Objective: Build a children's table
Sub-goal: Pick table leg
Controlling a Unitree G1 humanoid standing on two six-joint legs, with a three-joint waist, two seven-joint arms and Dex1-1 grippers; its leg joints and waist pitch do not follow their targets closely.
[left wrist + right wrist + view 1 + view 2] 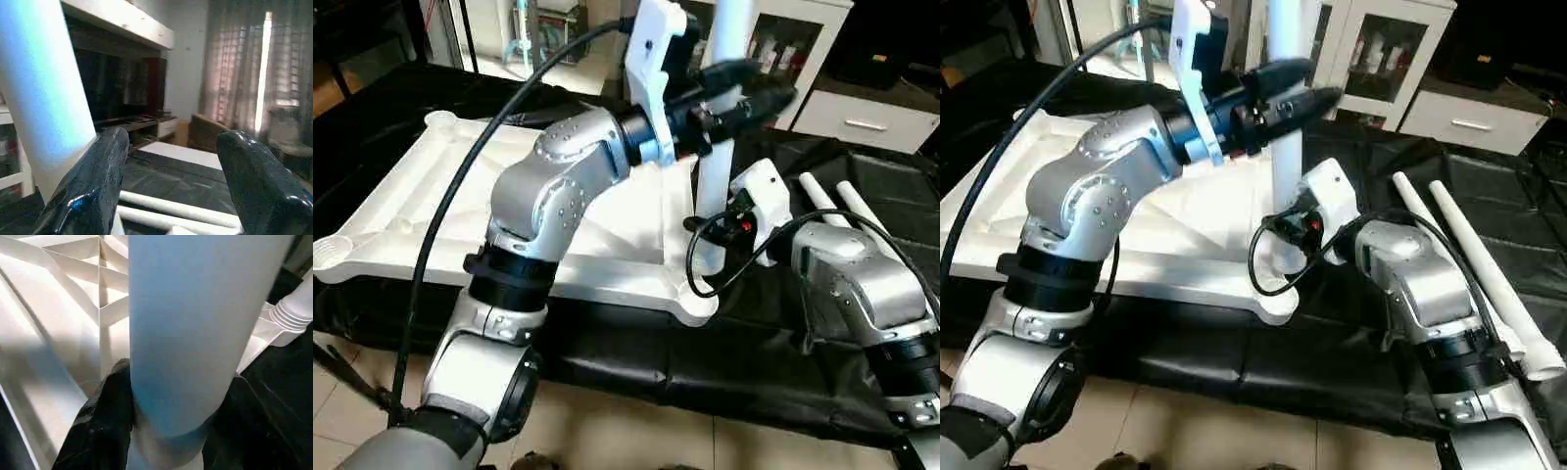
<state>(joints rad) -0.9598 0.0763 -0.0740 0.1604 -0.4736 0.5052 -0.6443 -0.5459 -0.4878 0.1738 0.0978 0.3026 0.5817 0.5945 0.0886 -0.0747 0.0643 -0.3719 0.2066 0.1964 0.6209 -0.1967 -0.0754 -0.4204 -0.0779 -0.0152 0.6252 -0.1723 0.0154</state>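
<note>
Table top: the white plastic rectangular top (607, 230) lies ribbed underside up on the black cloth (636, 367).
Standing leg: a long tapered white tube leg (1285, 147) is held upright at the near corner socket (697, 294); its threaded foot is not in the socket.
Right gripper: the right gripper (166, 421) is clamped low on this leg, one black finger each side.
Left gripper: the left gripper (171, 181) has its fingers apart, one finger touching or just beside the leg higher up, gripping nothing.
Spare legs: two white tube legs (1474, 259) lie on the cloth, well apart from the top.
Risk: with one low grip, the leg may tilt and jam or pop out of the socket; a push from the left fingers could lever it sideways.
</note>
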